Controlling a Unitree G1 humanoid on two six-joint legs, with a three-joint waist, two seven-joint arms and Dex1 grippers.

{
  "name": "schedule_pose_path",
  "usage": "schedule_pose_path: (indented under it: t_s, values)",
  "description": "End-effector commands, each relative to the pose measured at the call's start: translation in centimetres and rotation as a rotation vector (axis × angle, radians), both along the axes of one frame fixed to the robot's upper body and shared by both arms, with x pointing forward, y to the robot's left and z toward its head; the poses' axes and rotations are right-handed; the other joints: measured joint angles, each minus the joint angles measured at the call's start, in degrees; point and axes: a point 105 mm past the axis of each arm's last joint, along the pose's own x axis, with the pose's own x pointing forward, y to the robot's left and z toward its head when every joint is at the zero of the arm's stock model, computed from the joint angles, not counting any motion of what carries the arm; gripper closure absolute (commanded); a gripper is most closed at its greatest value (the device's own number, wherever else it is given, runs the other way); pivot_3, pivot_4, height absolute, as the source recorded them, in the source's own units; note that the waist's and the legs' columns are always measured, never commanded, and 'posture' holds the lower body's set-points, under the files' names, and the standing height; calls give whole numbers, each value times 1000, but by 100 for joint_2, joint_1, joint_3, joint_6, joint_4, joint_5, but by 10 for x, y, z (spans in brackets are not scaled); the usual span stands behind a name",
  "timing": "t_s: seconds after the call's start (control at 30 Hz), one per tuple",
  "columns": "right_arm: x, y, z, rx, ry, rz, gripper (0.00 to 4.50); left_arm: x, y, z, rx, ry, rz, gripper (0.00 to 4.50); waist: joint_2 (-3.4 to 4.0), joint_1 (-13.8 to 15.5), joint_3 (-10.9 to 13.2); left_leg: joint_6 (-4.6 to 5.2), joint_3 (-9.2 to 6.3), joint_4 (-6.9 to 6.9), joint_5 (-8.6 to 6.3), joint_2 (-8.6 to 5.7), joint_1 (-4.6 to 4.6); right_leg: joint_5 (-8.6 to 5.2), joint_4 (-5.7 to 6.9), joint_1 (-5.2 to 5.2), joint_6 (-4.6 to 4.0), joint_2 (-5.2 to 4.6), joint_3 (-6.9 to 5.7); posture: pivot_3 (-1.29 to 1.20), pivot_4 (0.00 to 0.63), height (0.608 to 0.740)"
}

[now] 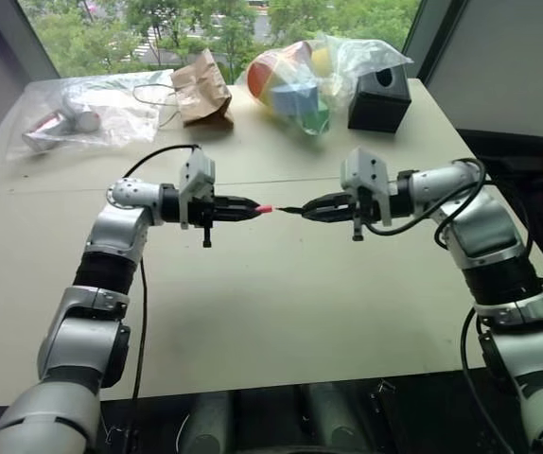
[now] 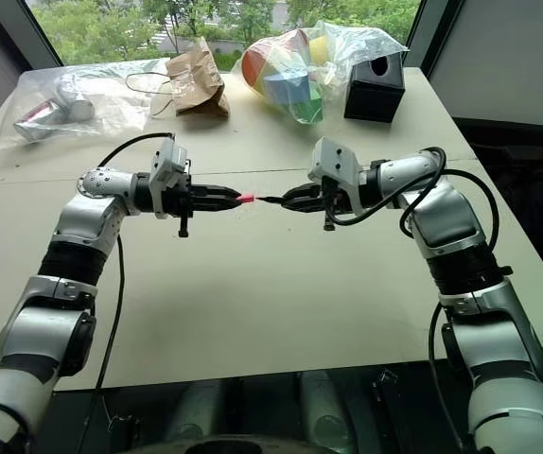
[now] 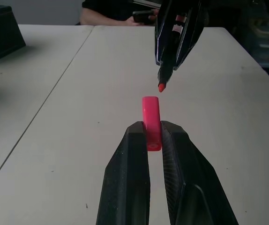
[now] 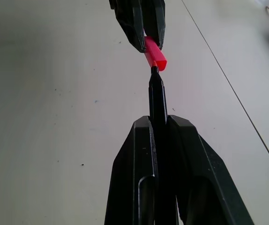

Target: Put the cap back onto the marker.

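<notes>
A: Where does the cap (image 3: 151,123) sit?

B: It is pinched between the two black fingers of the left pincer (image 1: 249,209), with its open end sticking out past the fingertips, above the middle of the pale bench (image 1: 281,312). That pincer is closed tight on it.

A: And the marker (image 4: 157,101)?

B: The right pincer (image 1: 311,209) is clamped on its black barrel, so the tip juts out toward the cap. The two pincers face each other roughly level over the bench, nose to nose.

A: Do tip and cap touch?

B: From the left wrist view a small gap shows between the red tip and the cap's mouth, and the tip sits slightly off the cap's line. From the right wrist view they look almost touching; the cap is not on.

A: Anything else on the bench?

B: At the far edge lie a crumpled brown paper bag (image 1: 201,87), a clear bag of coloured shapes (image 1: 300,80), a black box (image 1: 379,99) and another clear bag (image 1: 78,113).
</notes>
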Motion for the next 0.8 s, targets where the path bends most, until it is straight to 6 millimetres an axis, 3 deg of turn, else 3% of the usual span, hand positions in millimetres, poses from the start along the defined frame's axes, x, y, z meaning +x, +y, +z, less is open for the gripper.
schedule_pose_path:
  t_s: [0.03, 0.47, 0.8]
  values:
    - [-1, 2, 12, 17, -44, 7, 4500, -1, -3, 18, -32, -57, -12, 4476, 0, 4, 0, 0, 0, 0, 0, 0, 0, 0, 0, 0, 0, 0, 0, 0, 150, 740]
    - [1, 2, 9, 24, -41, -5, 4500, -8, -2, 18, -23, -38, -34, 4476, 0, 4, 0, 0, 0, 3, 0, 0, 0, 0, 2, 0, 0, 0, 0, 0, 150, 740]
    - [1, 7, 11, 31, -48, 8, 4500, -12, -12, 17, -4, -53, -59, 4476, 0, 4, 0, 0, -1, 5, 0, 0, 0, 0, 4, 0, 1, 0, 0, 0, 150, 740]
